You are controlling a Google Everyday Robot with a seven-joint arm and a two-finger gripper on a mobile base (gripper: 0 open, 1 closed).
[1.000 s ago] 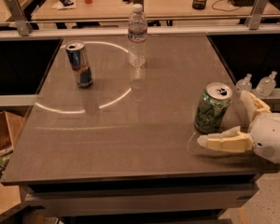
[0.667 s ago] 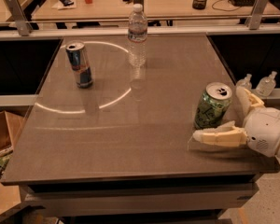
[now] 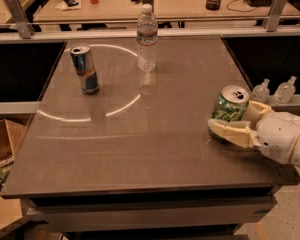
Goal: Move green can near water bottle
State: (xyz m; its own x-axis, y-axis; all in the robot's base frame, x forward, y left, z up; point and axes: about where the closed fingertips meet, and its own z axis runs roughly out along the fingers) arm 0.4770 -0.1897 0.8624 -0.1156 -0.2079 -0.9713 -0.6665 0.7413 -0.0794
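The green can (image 3: pixel 229 105) stands upright near the table's right edge. My gripper (image 3: pixel 233 119) reaches in from the right and is closing around the can. One cream finger (image 3: pixel 231 132) lies against the can's near lower side and the other finger (image 3: pixel 256 110) is behind its right side. The water bottle (image 3: pixel 146 36), clear with a white cap and a label band, stands upright at the far middle of the table, well away from the can to the left and back.
A blue-and-silver can (image 3: pixel 85 69) stands at the far left of the table (image 3: pixel 140 149). Two small clear dispenser bottles (image 3: pixel 273 90) sit on a ledge just beyond the right edge. A rail and a cluttered desk run behind the table.
My near finger has moved in toward the can's base, closing the gap. The can has shifted slightly away from me. The bottle and the blue can have not moved.
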